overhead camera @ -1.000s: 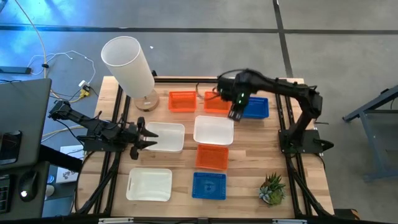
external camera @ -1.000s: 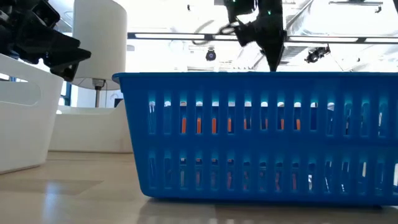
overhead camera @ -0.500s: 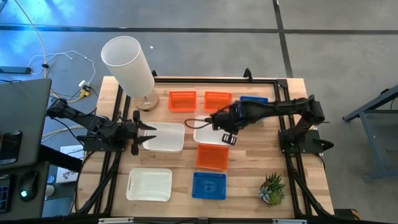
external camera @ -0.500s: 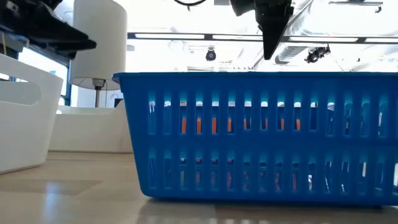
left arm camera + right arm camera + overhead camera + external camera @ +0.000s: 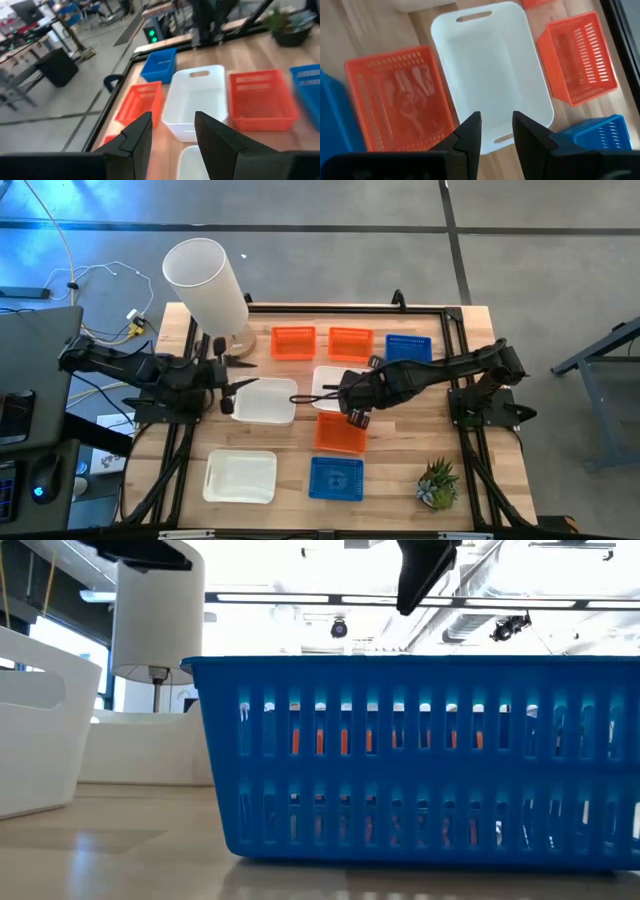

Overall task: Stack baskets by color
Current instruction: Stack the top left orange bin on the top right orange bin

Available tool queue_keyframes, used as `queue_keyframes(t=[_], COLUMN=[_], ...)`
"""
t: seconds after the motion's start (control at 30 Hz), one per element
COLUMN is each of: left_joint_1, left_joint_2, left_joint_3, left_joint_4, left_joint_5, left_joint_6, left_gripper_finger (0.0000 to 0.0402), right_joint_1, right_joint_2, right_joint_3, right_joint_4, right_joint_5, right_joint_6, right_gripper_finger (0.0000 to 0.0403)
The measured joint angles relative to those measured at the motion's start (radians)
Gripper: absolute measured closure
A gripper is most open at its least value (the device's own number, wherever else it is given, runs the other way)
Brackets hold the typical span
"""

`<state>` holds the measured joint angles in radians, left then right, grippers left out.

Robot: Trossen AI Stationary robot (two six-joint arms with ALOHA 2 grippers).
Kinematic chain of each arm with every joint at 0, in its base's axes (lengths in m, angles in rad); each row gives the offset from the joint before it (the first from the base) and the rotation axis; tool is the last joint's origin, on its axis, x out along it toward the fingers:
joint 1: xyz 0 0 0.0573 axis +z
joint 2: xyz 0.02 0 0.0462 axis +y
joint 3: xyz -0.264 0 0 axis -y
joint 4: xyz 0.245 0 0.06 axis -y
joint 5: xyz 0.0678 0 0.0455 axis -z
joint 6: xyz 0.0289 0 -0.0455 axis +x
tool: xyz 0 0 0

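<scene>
A white basket [image 5: 343,390] sits mid-worktop directly beneath the right pincer [image 5: 352,394], whose fingers [image 5: 470,131] stand slightly parted and hold nothing. Just beyond that pincer lie two orange baskets [image 5: 293,342] and a blue basket [image 5: 408,348]; on its near side sit a third orange basket [image 5: 341,432] and another blue one [image 5: 336,477]. The left pincer [image 5: 228,388], fingers apart and empty, hovers at the edge of a second white basket [image 5: 265,401], beside the tall white cylinder [image 5: 206,283].
</scene>
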<state>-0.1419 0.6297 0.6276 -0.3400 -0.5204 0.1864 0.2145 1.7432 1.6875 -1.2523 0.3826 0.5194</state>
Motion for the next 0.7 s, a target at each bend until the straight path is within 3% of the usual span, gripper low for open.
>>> queue_keyframes(t=[0.13,0.27,0.47,0.7], left_joint_1=[0.076,0.149,0.265,0.382], left_joint_2=[0.083,0.172,0.310,0.490], left_joint_3=[0.076,0.121,0.156,0.191], left_joint_4=[-0.036,-0.063,-0.064,-0.060], left_joint_5=[0.088,0.113,0.126,0.231], left_joint_6=[0.001,0.033,0.054,0.098], left_gripper_finger=[0.0261,0.0243,0.0211,0.0214], right_joint_1=[0.004,0.003,0.003,0.003], right_joint_2=[0.000,0.000,0.000,0.001], right_joint_3=[0.000,0.000,0.000,0.000], right_joint_4=[0.003,0.004,0.024,0.040], right_joint_5=[0.053,0.094,0.106,0.107], right_joint_6=[0.059,0.109,0.110,0.109], right_gripper_finger=[0.0304,0.0304,0.0304,0.0304])
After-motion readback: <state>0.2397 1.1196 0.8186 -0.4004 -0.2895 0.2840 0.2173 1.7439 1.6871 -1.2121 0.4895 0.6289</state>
